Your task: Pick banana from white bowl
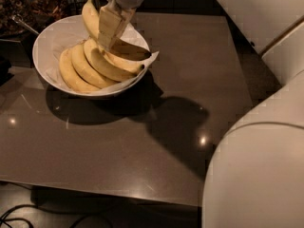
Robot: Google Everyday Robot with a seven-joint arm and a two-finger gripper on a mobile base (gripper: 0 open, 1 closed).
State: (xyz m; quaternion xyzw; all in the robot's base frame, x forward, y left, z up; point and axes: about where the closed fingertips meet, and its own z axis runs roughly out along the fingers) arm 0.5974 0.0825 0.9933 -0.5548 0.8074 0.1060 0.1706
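Jaws hang point-down over the right half of the white bowl (pixel 40 42), under the wrist at the top of the view. They are drawn close together and appear to pinch the banana (pixel 90 13) around the middle of its length. The actual contact is partly hidden, so I judge the hold from how the fruit stands.

The bowl sits at the left of the worktop (pixel 204 75). The other bananas (pixel 78 72) lie flat on its paper liner (pixel 151 59), fanned side by side, with their long axes running from upper left down to lower right.

The banana is not lying with them. It slants through the jaws, with its upper end to their left and its lower end to their right. Its long axis runs from upper left down to lower right and its top leans a little leftward. That upper end rises well above the rim, while the lower end is down by the fanned fruit, and I cannot tell whether it touches them.

That slanting axis decides the coming move. A pull straight up should free the lower end without dragging the neighbours.

Further right, the robot arm's shadow (pixel 175 122) falls across the worktop, and the robot's pale body (pixel 256 175) fills the right edge.
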